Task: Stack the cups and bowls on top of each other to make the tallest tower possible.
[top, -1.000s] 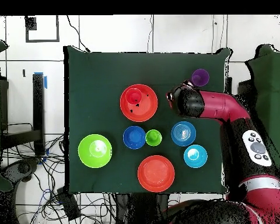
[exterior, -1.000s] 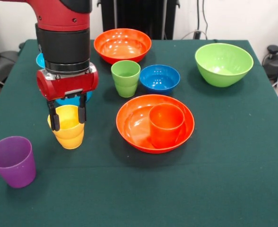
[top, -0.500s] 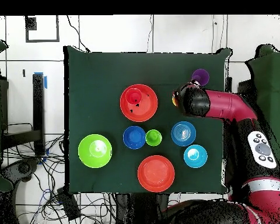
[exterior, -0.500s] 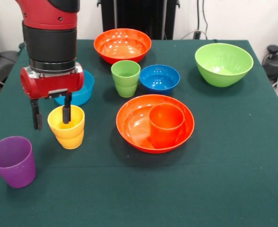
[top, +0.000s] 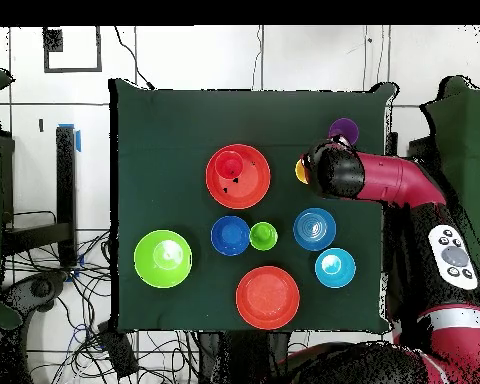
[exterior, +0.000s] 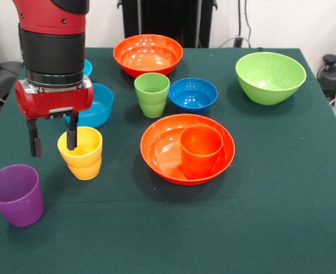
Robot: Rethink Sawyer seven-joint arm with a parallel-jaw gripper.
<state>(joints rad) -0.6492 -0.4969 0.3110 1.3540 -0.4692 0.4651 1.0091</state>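
End effector [exterior: 53, 136] spread apart at left of frame, one finger [exterior: 72, 131] dipping over the yellow cup's [exterior: 82, 152] rim, the other outside it. Purple cup [exterior: 16, 194] at lower left on the desk [exterior: 271, 188]. Orange cup [exterior: 200, 150] upright inside centre orange bowl [exterior: 162, 148]. Green cup [exterior: 151, 94] beside dark blue bowl [exterior: 193, 94].

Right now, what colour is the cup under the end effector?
Yellow, clearest in the front view.
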